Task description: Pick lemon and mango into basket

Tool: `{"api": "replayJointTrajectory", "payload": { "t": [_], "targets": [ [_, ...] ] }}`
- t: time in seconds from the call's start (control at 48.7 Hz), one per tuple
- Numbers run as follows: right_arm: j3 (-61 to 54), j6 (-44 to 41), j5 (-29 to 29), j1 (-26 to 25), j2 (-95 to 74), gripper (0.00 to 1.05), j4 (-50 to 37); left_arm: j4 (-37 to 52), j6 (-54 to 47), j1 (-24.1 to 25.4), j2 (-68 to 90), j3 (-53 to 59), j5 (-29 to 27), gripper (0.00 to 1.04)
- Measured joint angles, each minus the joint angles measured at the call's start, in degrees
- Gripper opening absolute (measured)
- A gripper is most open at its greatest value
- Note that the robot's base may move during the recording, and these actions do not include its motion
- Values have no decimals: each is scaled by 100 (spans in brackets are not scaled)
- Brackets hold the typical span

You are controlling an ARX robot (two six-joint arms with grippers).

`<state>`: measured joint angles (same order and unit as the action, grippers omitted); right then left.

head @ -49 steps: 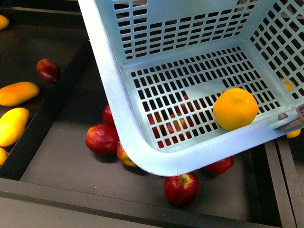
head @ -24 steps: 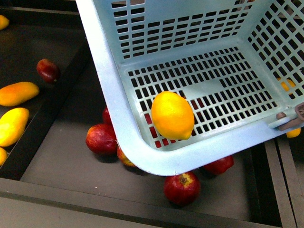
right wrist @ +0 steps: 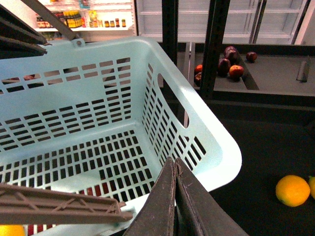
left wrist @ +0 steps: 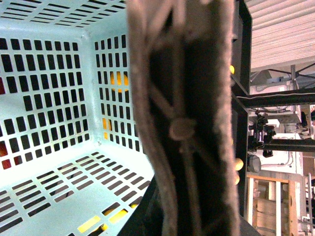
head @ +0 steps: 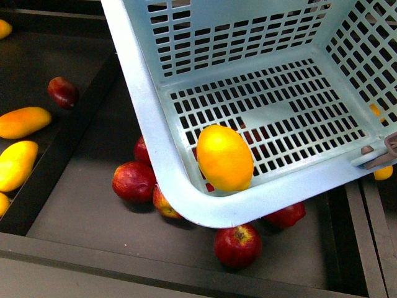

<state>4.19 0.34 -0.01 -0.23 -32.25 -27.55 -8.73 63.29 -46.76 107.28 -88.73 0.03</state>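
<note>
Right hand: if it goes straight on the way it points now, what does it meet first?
Probably the basket: the shut right hand points at its slotted side wall near the oval cut-out. Depth is unclear, so I cannot be sure.

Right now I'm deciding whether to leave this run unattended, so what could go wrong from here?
1. The basket overhangs the red apples; lowering it could press on them.
2. The lemon lies loose in the basket's near corner and may roll about if the basket tips or jerks.
3. No mango is in the basket; the nearest mango lies in the left compartment past a divider, so fetching it may be awkward.
</note>
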Motion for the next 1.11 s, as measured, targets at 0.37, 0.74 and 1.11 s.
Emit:
{"api": "replayJointTrajectory", "payload": {
  "t": [0.37, 0.74, 1.11],
  "targets": [
    [-125, -9, 0, 2, 385, 49, 223, 0, 0, 0, 0, 0, 0, 5],
    [-127, -4, 24, 9, 385, 97, 223, 0, 0, -2, 0, 0, -4, 5],
    [-136, -7, 22, 11, 404, 96, 236, 0, 0, -48, 13, 0, 37, 5]
  ]
}}
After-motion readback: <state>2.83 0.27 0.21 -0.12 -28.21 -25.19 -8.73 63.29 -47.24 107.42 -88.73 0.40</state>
